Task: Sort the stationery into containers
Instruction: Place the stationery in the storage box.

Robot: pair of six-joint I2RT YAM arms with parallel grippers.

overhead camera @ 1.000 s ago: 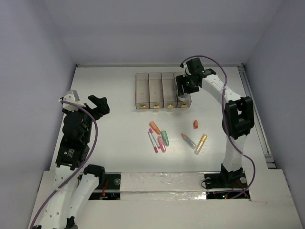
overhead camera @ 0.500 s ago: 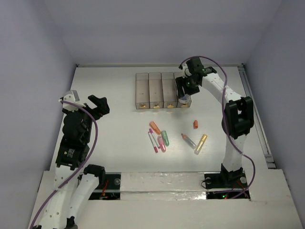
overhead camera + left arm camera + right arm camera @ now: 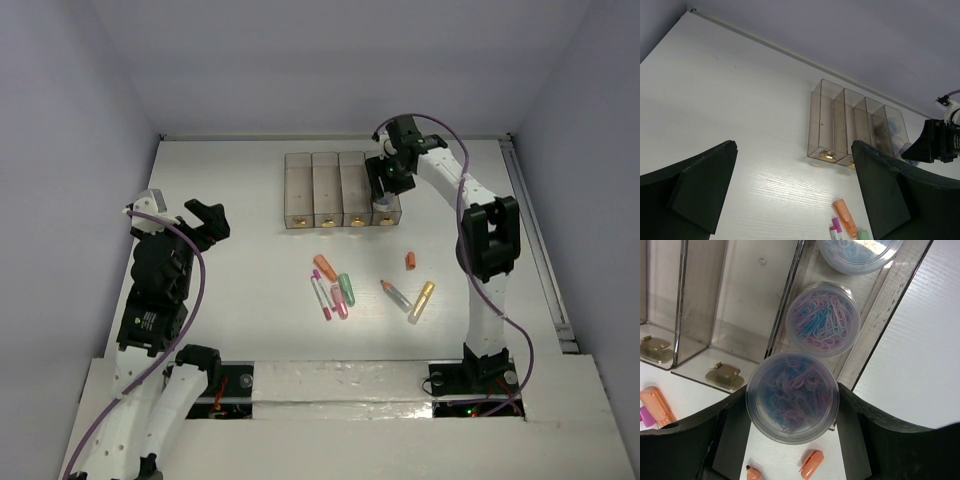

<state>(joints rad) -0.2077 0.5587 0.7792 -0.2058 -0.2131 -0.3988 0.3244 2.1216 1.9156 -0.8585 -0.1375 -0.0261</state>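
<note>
Four joined translucent containers (image 3: 298,190) stand at the back centre. My right gripper (image 3: 386,186) hangs over the front end of the rightmost bin (image 3: 890,295), shut on a round clear jar (image 3: 792,397) of coloured paper clips. Two more such jars (image 3: 823,319) lie inside that bin. Loose markers lie mid-table: orange (image 3: 325,267), white-magenta (image 3: 322,295), pink (image 3: 339,300), green (image 3: 346,288), a grey one with an orange tip (image 3: 396,294), gold (image 3: 422,301), and an orange cap (image 3: 411,261). My left gripper (image 3: 178,218) is open at the left, far from them.
The other three bins (image 3: 827,122) show nothing inside, each with a gold knob (image 3: 722,374) at its front. A raised rail (image 3: 535,240) runs along the table's right edge. Bare white table (image 3: 230,180) lies between the left gripper and the bins.
The right arm has shifted slightly toward the back and left over the rightmost bin, still carrying the jar. The left arm has not moved.
</note>
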